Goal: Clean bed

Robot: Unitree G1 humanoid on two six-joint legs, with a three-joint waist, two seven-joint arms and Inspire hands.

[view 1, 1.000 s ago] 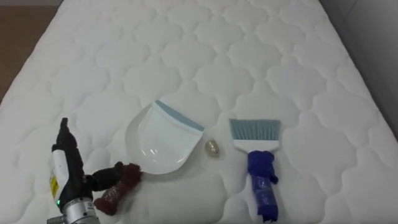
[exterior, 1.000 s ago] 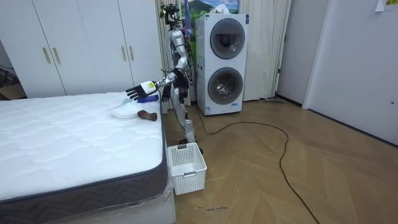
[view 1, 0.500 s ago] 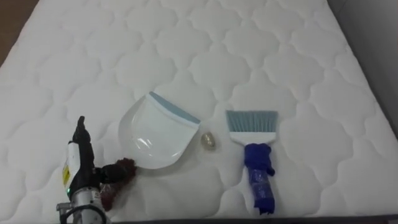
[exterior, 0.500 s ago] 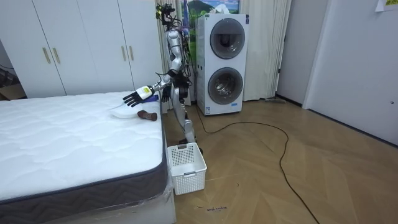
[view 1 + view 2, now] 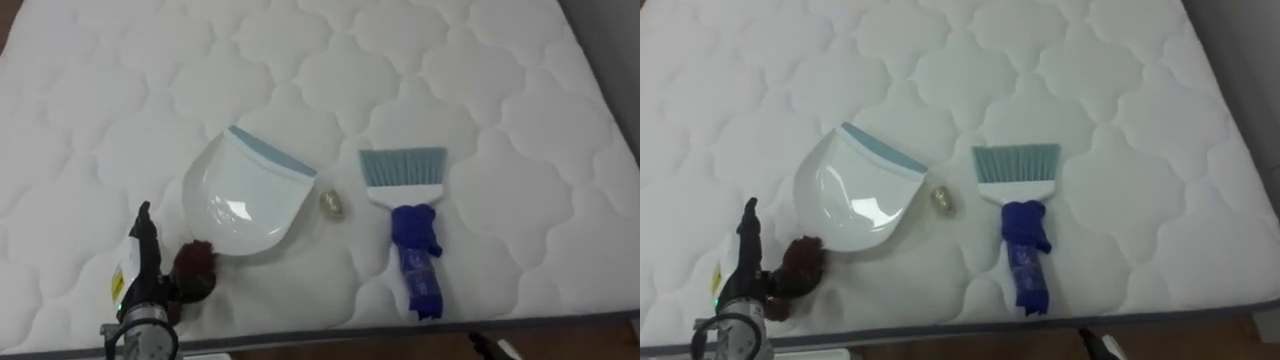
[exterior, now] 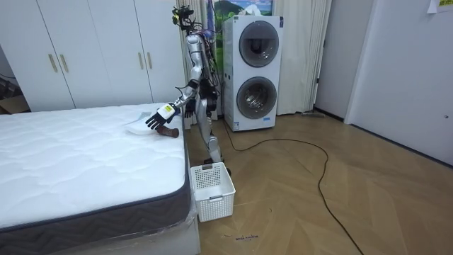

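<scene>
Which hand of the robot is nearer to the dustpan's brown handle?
Left. The left hand is right beside the brown handle, on its left. The right hand is far off, at the view's lower edge, past the blue brush.

Even, diffuse light falls from above on the white quilted mattress (image 5: 420,90). Its whole top is bright, and the stitched hollows carry only faint grey shading. Just right of the left hand's (image 5: 147,275) fingers (image 5: 143,215), the glossy white plastic dustpan with a pale blue lip (image 5: 250,190) shows a small patch of glare in its bowl and a thin, soft shadow along its near edge. Farther right of the fingers, the blue-handled brush with pale blue bristles (image 5: 410,240) casts a narrow shadow on the mattress. The room view is brightly lit. There, the light wooden herringbone floor (image 6: 340,205) has a mild sheen, and the tall white cupboard doors (image 6: 99,49) behind the fingers are evenly lit.
</scene>
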